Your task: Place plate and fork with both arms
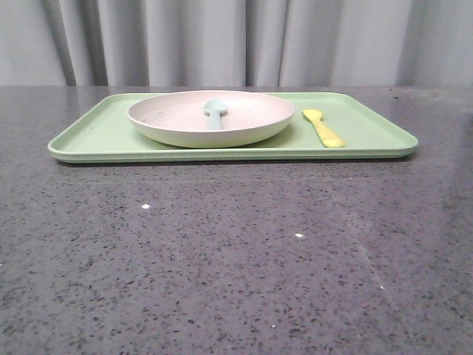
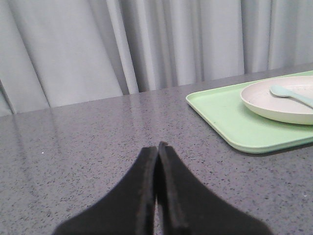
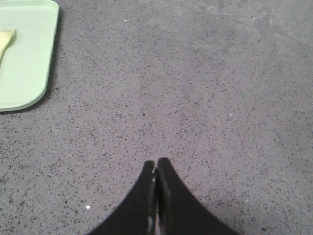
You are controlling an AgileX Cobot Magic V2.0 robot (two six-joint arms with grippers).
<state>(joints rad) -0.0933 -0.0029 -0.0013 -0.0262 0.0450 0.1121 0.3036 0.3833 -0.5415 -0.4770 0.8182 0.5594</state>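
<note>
The cream plate with a pinkish inside rests on the light-green tray at the back of the table. A pale blue spoon lies in the plate. The yellow fork lies on the tray to the plate's right. Neither gripper shows in the front view. In the left wrist view my left gripper is shut and empty over bare table, with the tray and plate well off to its side. My right gripper is shut and empty over the table, far from the fork.
The table is dark grey speckled stone. A grey curtain hangs behind it. The tray's corner lies at the edge of the right wrist view.
</note>
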